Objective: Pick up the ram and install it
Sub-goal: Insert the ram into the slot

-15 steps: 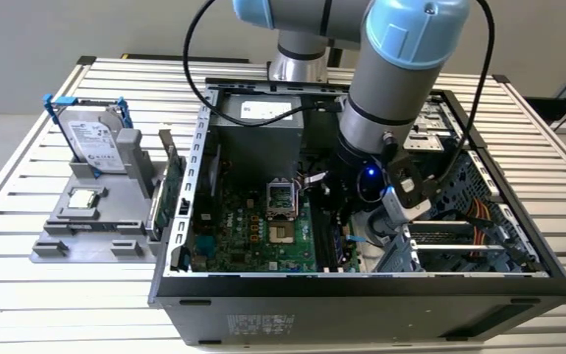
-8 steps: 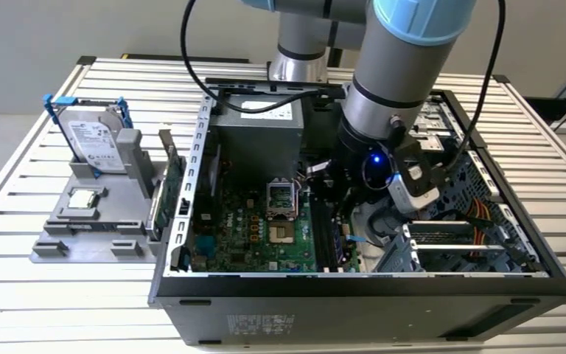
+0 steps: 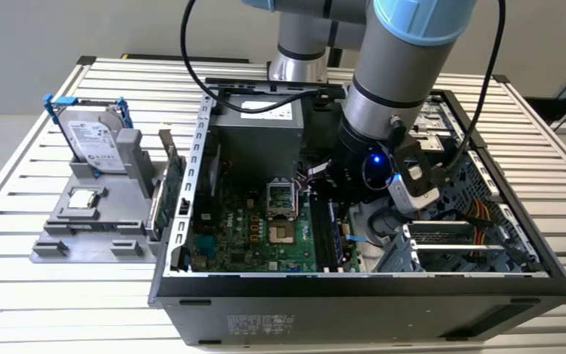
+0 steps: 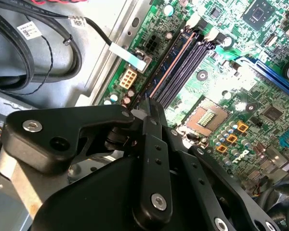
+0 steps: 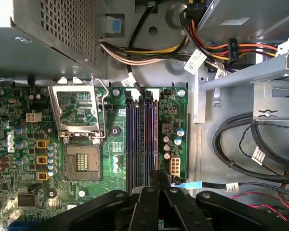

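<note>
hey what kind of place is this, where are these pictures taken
Probably a robotics lab or test bench for computer assembly. A robot arm reaches into an open computer case on a slatted metal table, with a hard drive racked in a grey holder beside it.

You are looking at an open computer case (image 3: 362, 291) of dull grey sheet metal with a matt black front edge, standing on a desk (image 3: 27, 287) of pale ribbed metal slats with a soft sheen. Inside, the motherboard (image 5: 19, 120) is glossy green circuit board dotted with shiny metal-topped capacitors, and its processor socket (image 5: 77, 113) has a bright bare-metal frame. The tool (image 4: 147, 113) is smooth matt black plastic or coated metal fastened with shiny silver screws, and the cables (image 5: 241, 144) beside it have smooth black rubbery sheaths carrying white paper labels.
</note>
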`<state>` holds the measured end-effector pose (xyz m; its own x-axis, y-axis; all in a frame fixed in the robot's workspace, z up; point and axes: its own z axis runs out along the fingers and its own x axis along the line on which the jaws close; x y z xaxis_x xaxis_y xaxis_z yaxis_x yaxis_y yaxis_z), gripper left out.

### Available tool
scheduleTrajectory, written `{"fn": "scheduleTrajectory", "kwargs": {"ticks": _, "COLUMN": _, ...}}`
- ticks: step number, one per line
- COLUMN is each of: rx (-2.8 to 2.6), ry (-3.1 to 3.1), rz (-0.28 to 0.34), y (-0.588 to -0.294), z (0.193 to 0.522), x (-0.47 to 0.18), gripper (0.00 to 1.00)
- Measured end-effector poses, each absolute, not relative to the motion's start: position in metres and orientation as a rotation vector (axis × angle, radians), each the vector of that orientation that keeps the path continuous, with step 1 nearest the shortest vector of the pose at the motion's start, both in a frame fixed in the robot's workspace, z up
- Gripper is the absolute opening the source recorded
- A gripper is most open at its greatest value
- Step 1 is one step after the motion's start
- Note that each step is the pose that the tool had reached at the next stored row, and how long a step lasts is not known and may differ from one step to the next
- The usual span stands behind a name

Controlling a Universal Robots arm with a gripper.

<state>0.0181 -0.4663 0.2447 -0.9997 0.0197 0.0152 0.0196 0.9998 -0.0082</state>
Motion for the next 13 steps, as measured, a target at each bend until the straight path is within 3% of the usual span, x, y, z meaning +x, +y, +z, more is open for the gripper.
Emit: {"fn": "scheduleTrajectory", "kwargs": {"ticks": 13, "rx": -0.017, "ry": -3.126, "rz": 0.011, "y": -0.4663, "z": 0.2447, "x": 0.0180, "gripper": 0.00}}
